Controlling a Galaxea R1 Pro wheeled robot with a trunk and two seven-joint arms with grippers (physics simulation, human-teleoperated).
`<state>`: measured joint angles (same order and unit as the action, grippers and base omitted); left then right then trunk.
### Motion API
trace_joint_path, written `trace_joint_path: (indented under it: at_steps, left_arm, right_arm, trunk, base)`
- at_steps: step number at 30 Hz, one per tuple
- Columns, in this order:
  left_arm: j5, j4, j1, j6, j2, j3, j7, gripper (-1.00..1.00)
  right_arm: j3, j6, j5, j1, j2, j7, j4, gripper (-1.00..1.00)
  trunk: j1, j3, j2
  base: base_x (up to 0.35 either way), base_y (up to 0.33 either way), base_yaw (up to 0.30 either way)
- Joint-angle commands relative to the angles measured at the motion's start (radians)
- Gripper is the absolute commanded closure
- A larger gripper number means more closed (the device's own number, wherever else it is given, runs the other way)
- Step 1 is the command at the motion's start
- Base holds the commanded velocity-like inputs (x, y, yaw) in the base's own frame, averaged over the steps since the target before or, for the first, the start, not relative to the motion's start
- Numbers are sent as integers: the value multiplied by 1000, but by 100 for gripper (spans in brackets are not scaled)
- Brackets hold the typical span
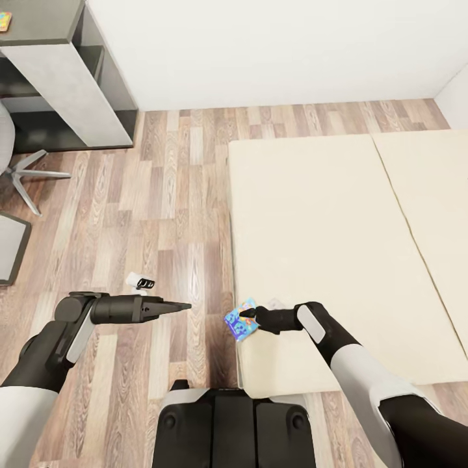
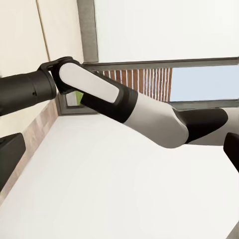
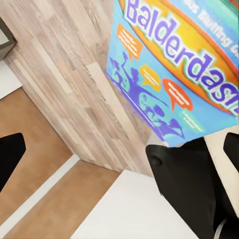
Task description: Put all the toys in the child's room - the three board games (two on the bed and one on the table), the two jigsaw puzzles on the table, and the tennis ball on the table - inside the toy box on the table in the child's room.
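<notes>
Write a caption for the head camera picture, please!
Right gripper is open over a small blue board game at the bed's corner.

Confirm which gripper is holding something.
Neither: the right gripper is open over the blue Balderdash board game at the bed edge. The left gripper holds nothing.

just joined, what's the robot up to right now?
The right gripper is open over the small blue board game, printed "Balderdash", at the near left corner of the bed, over its edge with the wooden floor. The left gripper hangs over the floor with nothing in it, jaws wide open. A corner of the table shows at far left.
</notes>
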<state>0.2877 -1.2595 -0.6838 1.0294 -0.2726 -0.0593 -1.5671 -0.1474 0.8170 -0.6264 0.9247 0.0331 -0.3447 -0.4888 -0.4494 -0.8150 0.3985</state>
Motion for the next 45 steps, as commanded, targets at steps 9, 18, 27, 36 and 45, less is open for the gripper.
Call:
trace_joint_path:
  at_steps: [9,18,27,36,45]
  left_arm:
    - [1,0,-1,11,0,-2,-4,-100]
    - [1,0,-1,11,0,-2,-4,-100]
    - [0,0,-1,11,0,-2,-4,-100]
    - [0,0,-1,11,0,-2,-4,-100]
    - [-1,0,-1,11,1,-3,-4,-100]
  right_arm:
    - [-1,2,3,-2,-1,-4,-29,-100]
    - [0,1,3,-15,-4,-5,-35,-100]
    - [4,0,2,-16,-7,-4,-35,-100]
    - [5,-2,2,-18,-7,-5,-34,-100]
    - [4,-6,2,-21,-6,-5,-34,-100]
  trunk:
    - [-1,8,1]
    - [-1,9,1]
    - [-1,9,1]
    - [-1,9,1]
    - [-1,9,1]
  base:
    - [0,0,125]
    - [0,0,16]
    - [0,0,1]
    - [0,0,0]
    - [0,0,0]
